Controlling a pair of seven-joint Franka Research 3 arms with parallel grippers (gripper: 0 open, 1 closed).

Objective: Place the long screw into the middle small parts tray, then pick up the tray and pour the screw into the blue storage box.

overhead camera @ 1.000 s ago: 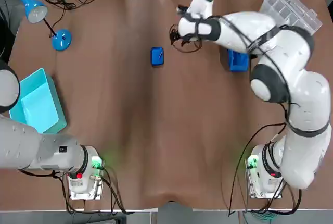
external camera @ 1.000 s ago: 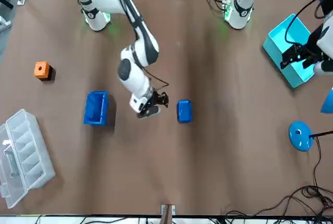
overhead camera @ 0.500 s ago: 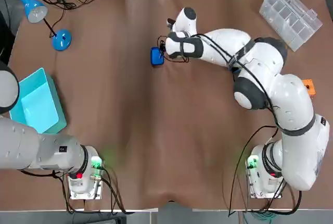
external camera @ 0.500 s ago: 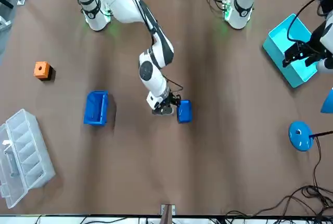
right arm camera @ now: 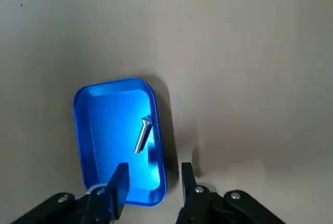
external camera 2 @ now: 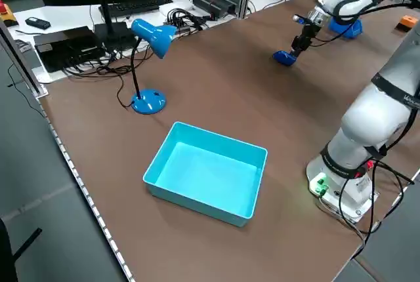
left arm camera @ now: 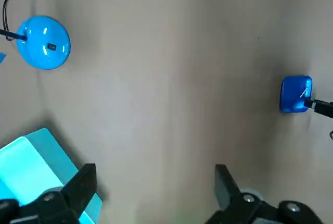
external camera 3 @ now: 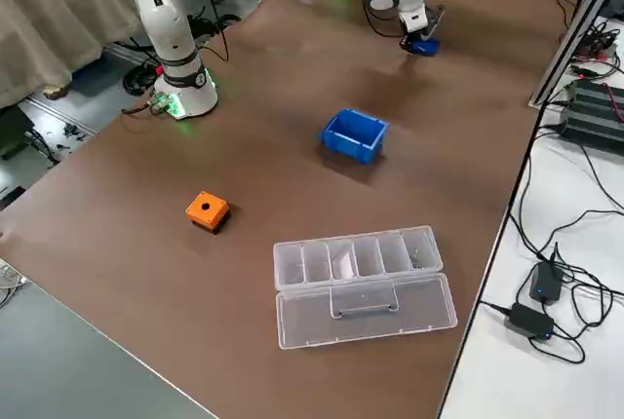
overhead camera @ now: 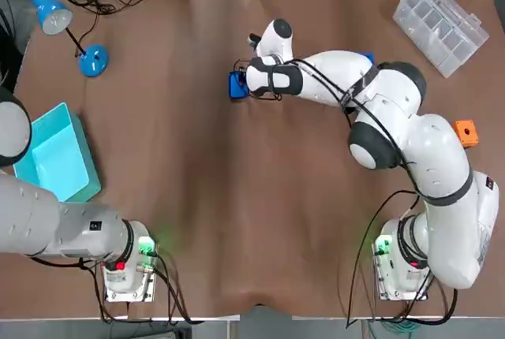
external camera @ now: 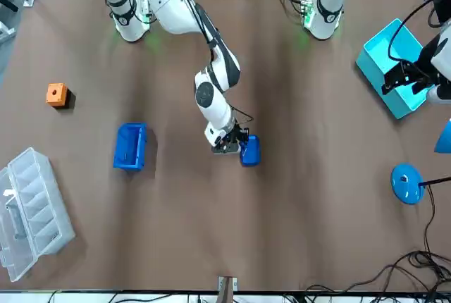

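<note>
On the table (overhead camera: 237,197), right pincer (right arm camera: 154,172) straddles one tray (right arm camera: 115,130) edge.

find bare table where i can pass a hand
Widest bare stretch: mid-table, between the light blue open plastic box, the small dark blue tray and the arm bases. Also from the blue desk lamp to the tray. Crowded at the tray: open right gripper at its rim; left gripper hovers by the box.

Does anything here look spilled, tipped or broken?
Nothing stands out. The screw lies inside the small blue tray, which sits flat on the table. The right tool is at the tray's edge, open, straddling its rim. The left tool hangs idle near the cyan box.
</note>
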